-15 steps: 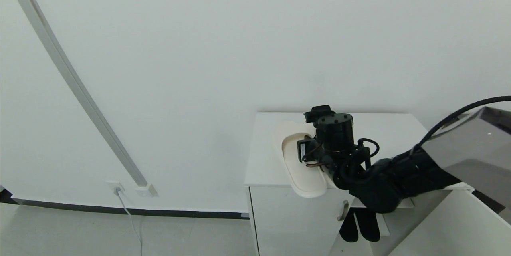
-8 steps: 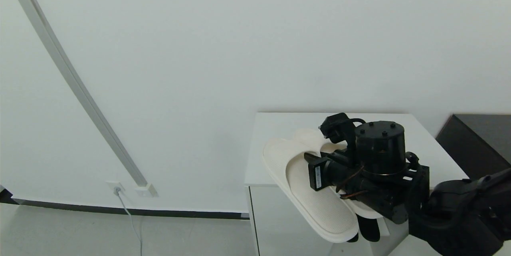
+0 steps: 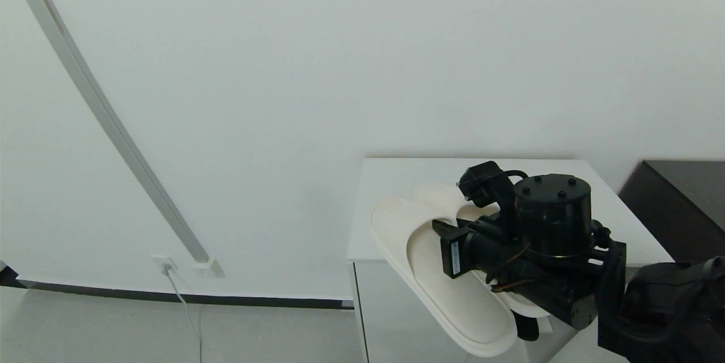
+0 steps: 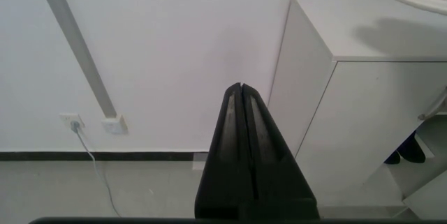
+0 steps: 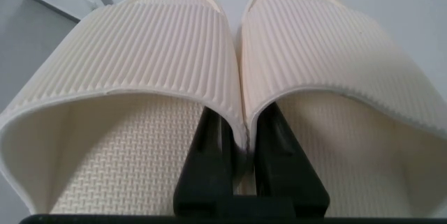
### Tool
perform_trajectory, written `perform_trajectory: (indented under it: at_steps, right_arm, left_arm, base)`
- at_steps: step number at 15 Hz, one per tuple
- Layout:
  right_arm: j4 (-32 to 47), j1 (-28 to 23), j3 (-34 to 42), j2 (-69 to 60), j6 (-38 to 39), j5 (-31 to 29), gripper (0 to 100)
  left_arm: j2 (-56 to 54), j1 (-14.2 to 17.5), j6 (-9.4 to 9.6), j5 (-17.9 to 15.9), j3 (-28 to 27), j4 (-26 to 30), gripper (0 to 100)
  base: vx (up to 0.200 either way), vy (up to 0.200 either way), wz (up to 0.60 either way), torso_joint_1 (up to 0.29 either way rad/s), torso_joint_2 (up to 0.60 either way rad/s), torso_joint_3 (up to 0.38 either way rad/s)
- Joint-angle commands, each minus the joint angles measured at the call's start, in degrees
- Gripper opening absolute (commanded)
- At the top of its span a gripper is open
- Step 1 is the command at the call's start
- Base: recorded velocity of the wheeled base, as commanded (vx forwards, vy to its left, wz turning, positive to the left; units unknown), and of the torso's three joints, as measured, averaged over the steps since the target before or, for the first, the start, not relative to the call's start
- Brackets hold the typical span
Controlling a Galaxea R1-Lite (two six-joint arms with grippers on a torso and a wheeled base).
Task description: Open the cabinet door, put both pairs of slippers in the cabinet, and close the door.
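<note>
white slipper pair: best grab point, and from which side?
Pinch the two touching inner walls of the uppers together, coming in from the open heel end. The white slippers sit side by side with their openings facing the same way, so one finger slides into each and both lift as one. The right hand holds them that way now.

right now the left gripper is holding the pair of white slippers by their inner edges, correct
Wrong arm: the right gripper is holding the pair of white slippers by their inner edges; the right wrist view shows it. The left gripper is shut and empty.
</note>
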Motion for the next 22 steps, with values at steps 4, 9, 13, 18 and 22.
perform_trajectory:
  at_steps: [4,9,13,18,22]
  right_arm:
    - [0.07,0.44,0.73,-0.72,-0.07,-0.07,0]
    - [-0.02,0.44,2.14,-1.42,-1.30,0.01,0]
    - [-0.02,0.44,2.32,-1.42,-1.30,0.01,0]
    - [-0.02,0.44,2.23,-1.42,-1.39,0.01,0]
    - [-0.02,0.44,2.23,-1.42,-1.30,0.10,0]
  left_arm:
    - [-0.01,0.04,-0.01,-0.02,-0.01,-0.02,0]
    - [-0.01,0.04,-0.01,-0.02,-0.01,-0.02,0]
    - [-0.01,0.04,-0.01,-0.02,-0.01,-0.02,0]
    - [-0.01,0.04,0.08,0.07,-0.01,-0.02,0]
    - [-0.01,0.04,0.08,0.07,-0.01,-0.02,0]
  base:
    - [-0.200,0.000,0.00,0.003,0.00,0.002]
    - [0.000,0.000,0.00,0.000,0.00,0.000]
    - [0.000,0.000,0.00,0.000,0.00,0.000]
    - [0.000,-0.080,0.00,0.000,0.00,-0.001]
    - [0.000,-0.200,0.00,0.008,0.00,0.005]
